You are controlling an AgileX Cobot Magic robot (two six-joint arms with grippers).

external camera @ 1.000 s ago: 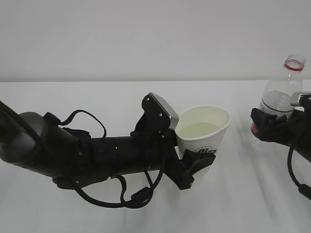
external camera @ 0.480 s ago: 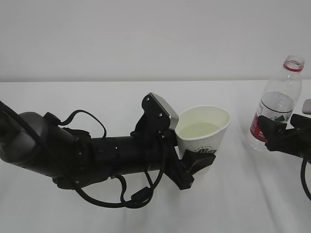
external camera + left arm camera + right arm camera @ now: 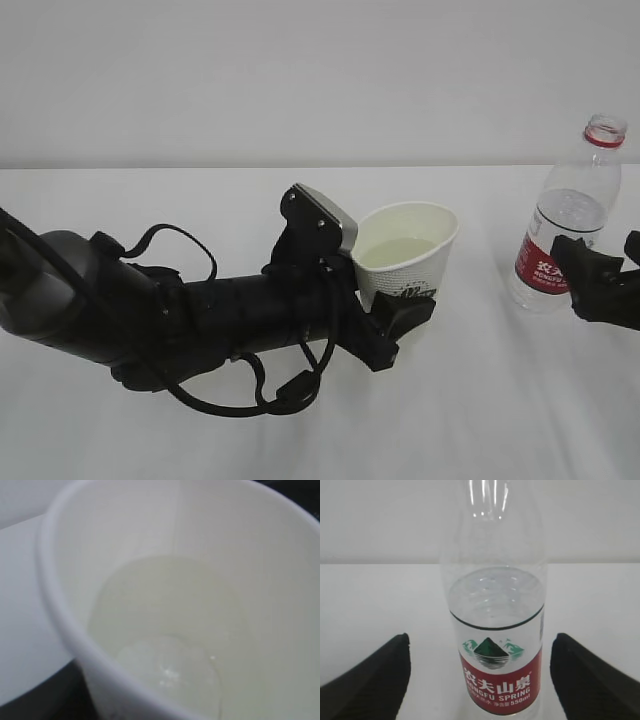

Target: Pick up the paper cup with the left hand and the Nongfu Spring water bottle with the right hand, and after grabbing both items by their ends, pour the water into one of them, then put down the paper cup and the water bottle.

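Observation:
My left gripper [image 3: 393, 303] is shut on the lower part of the paper cup [image 3: 422, 262], which leans slightly to the right. Water [image 3: 396, 252] lies in the cup's bottom. The left wrist view looks straight into the cup [image 3: 250, 550] at the water [image 3: 165, 630]; the fingers are hidden there. The Nongfu Spring water bottle [image 3: 565, 225] stands upright at the far right, uncapped and partly full. My right gripper [image 3: 605, 272] is open just right of it, not touching. In the right wrist view the bottle [image 3: 495, 610] stands between the spread fingers [image 3: 375, 680], with gaps on both sides.
The white table [image 3: 300, 200] runs back to a plain pale wall. The left arm [image 3: 150, 320] with its looping cables lies across the left half of the table. Open tabletop separates cup and bottle.
The right gripper has backed away to the right from the bottle, which stays standing. The left arm has shifted the cup slightly left and up.

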